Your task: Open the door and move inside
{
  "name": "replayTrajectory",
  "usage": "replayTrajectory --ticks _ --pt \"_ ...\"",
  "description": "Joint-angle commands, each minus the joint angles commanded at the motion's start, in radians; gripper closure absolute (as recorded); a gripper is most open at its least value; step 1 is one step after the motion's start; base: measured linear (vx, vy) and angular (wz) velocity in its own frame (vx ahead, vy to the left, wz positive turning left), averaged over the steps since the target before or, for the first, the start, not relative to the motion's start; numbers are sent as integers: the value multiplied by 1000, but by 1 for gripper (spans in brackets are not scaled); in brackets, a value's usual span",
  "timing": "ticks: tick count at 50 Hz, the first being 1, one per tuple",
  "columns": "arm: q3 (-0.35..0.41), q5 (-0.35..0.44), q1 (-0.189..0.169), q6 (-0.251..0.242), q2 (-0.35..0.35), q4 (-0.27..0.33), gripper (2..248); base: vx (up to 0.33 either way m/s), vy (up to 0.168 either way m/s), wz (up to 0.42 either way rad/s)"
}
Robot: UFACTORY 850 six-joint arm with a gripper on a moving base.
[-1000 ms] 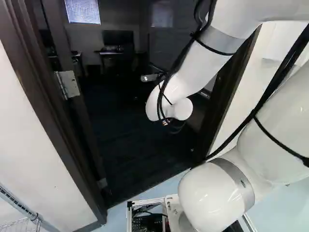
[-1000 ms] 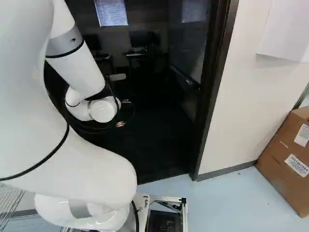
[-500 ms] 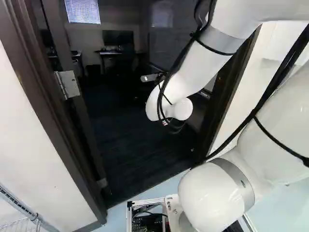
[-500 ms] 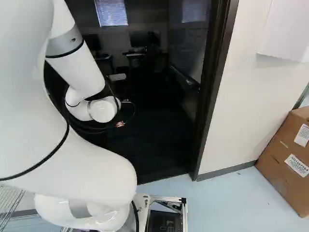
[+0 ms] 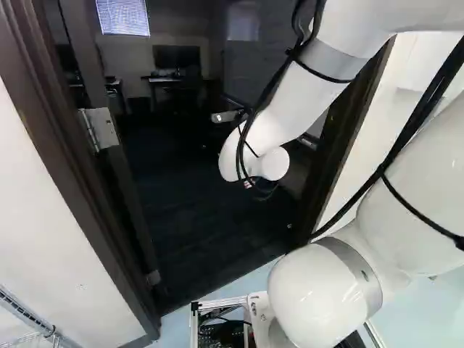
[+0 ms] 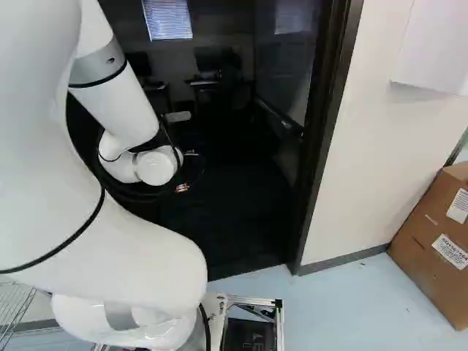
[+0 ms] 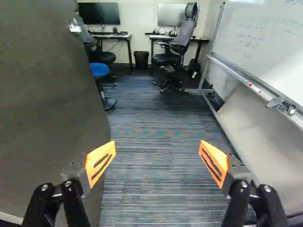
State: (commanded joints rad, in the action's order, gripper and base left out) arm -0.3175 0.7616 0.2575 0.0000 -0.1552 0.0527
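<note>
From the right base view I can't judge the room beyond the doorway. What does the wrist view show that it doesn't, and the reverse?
Only the wrist view: the black hand with orange pads, standing open with nothing between its fingers; a blue-seated stool; a black waste bin.

Only the right base view: the dark door frame, a brown cardboard box by the pale wall, and a window with pale blinds.

Both: the room's desks with monitors, though dim in the base view.

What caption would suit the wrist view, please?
Open claw beside the door, facing an office with carpet, whiteboard, desks and chairs.
</note>
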Motion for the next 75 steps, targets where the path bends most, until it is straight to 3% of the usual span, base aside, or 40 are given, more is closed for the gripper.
replayTrajectory --ticks 75 --pt "0 0 0 0 0 0 3 117 3 -7"
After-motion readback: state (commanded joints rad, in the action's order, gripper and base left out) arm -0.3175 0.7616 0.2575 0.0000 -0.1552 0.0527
